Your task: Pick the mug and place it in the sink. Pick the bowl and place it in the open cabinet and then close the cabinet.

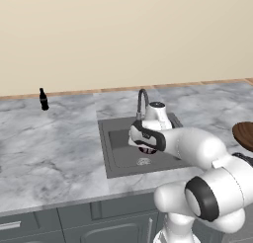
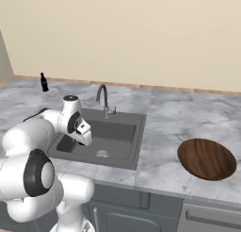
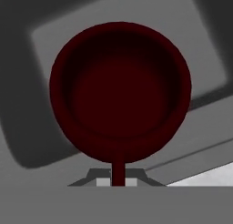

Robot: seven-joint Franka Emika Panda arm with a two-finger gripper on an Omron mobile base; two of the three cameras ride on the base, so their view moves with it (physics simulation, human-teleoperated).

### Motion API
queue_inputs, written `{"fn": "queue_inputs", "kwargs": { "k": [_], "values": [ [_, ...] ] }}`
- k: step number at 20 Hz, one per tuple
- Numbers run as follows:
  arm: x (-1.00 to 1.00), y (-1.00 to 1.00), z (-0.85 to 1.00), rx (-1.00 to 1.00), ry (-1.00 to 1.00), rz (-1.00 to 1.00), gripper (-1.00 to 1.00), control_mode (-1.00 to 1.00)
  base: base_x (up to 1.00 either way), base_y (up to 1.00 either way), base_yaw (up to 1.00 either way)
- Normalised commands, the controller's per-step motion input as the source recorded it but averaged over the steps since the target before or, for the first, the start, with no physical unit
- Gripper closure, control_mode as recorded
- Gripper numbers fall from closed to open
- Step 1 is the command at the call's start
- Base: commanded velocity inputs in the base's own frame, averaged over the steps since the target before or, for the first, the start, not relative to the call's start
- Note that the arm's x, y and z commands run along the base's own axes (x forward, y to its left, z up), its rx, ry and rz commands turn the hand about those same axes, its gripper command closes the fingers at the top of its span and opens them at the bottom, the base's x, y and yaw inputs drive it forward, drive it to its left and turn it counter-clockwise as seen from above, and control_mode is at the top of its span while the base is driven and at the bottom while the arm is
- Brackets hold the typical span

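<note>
The gripper (image 3: pixel 117 175) is clenched on the mug (image 3: pixel 119 93), held at frame centre above the sink (image 3: pixel 54 45). The first step is judged nearly done: lowering and release are called for next.

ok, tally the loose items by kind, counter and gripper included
Mug: 1, held over the sink in the shut gripper
Bowl: 1, on the counter
Bottle: 1, by the back wall
Total: 3
</note>
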Motion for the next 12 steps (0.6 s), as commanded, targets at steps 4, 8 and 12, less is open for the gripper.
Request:
{"fn": "queue_inputs", "kwargs": {
  "k": [4,8,12],
  "values": [
    [0.1,-0.04,-0.12,0.0,-0.02,0.0,1.0,-1.0,0.0,0.0,0.0],
    [0.13,-0.03,-0.17,0.0,-0.01,0.0,1.0,-1.0,0.0,0.0,0.0],
    [0.13,0.0,-0.21,0.0,-0.01,0.0,1.0,-1.0,0.0,0.0,0.0]
  ]
}}
